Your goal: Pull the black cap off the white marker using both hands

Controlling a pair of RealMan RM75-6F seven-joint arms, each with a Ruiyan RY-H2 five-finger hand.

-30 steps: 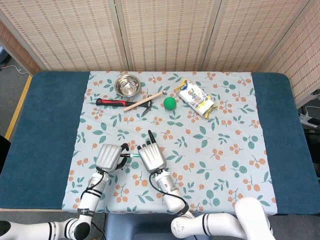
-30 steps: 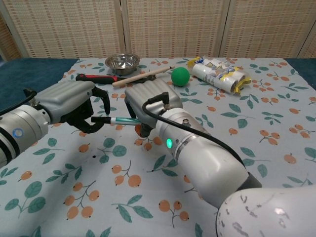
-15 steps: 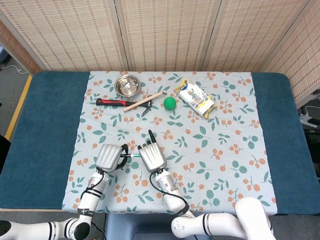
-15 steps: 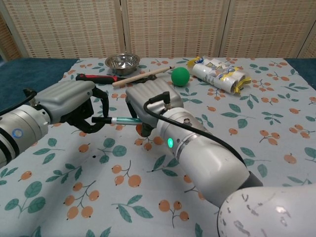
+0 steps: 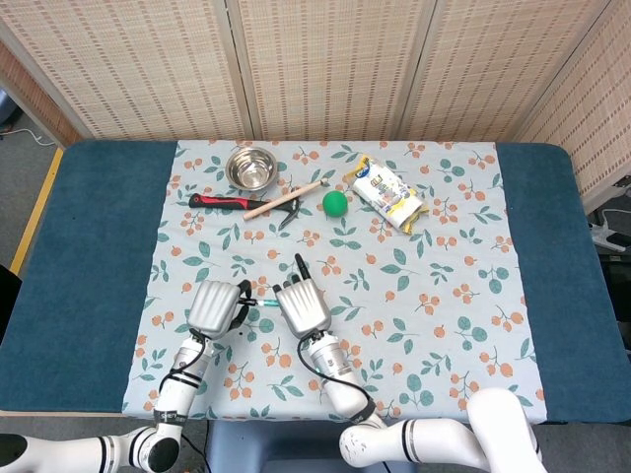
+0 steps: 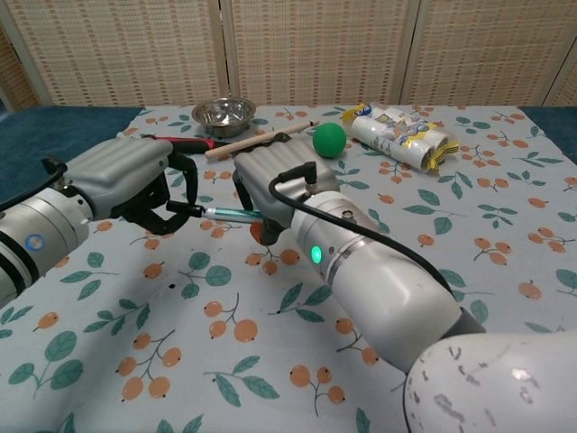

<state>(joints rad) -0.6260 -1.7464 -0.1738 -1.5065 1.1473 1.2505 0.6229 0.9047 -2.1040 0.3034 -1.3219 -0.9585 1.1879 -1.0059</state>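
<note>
The left hand (image 6: 126, 176) hangs low over the flowered cloth (image 5: 444, 286) near the front edge of the worktop (image 5: 99, 246), fingers curled round the black cap (image 6: 187, 208) end of the white marker (image 6: 233, 215), which lies level in the air between the two hands. Just beside it, the right hand (image 6: 275, 176) has its fingers folded over the marker's other end, so each hand holds one end; whether the cap has parted from the barrel I cannot tell. Further back on the cloth, from the left: a red-handled tool (image 5: 222, 203), a steel bowl (image 5: 250, 168) behind it, a wooden stick (image 5: 286, 198) lying across the tool's dark head, then a green ball (image 5: 335, 203), and last a white and yellow packet (image 5: 387, 194) lying slantwise, all well apart from the hands
</note>
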